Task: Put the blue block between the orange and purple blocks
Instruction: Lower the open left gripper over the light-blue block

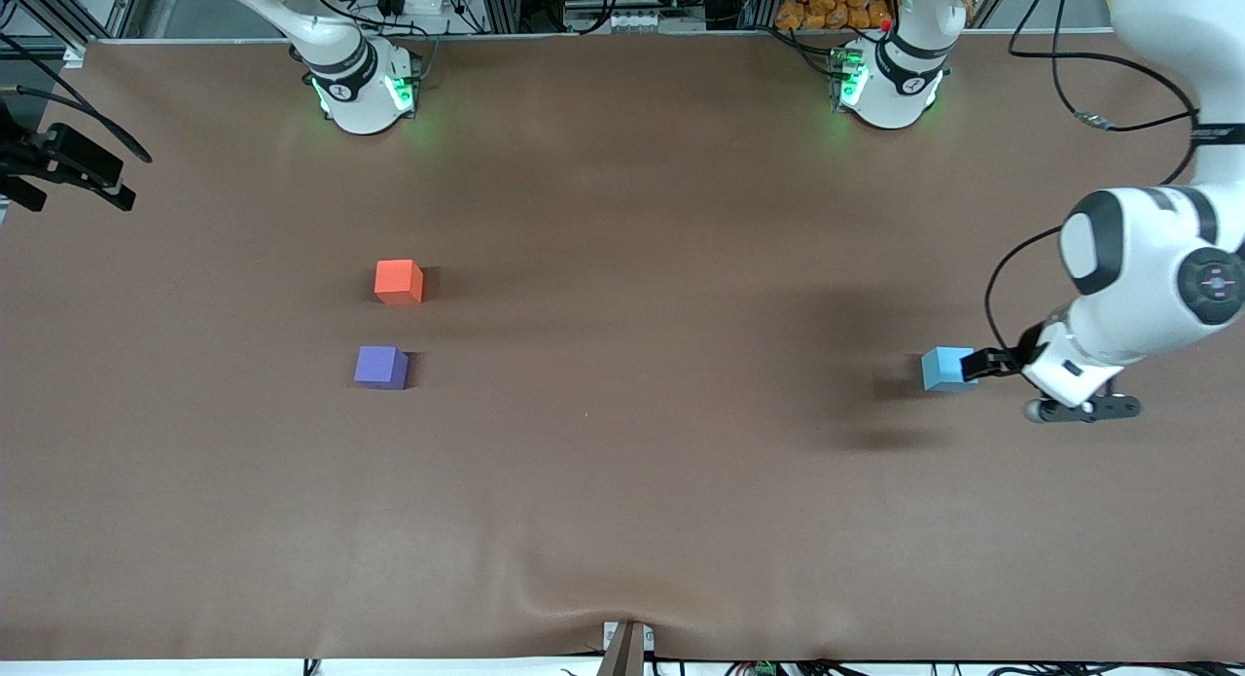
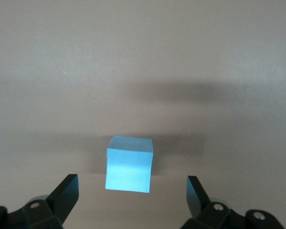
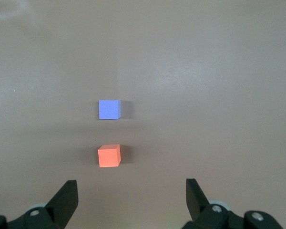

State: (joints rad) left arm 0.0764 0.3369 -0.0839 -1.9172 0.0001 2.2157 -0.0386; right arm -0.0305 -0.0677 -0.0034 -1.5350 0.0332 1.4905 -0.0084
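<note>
Reach-to-grasp step, nothing lifted yet. Left gripper [image 2: 131,191] spread wide, still high near the blue block [image 1: 945,369] at the table's left-arm end. Right gripper [image 3: 131,193] spread, waiting high up, well away from the orange block [image 1: 398,281]; purple block [image 1: 380,367] at its 6 o'clock. Next, by judgement: straddle, pinch, carry into that gap.

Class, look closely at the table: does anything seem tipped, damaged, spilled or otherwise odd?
Nothing stands out. The orange block, purple block and blue block all sit flat and intact. The open left gripper is near the blue block; the open right gripper waits.
</note>
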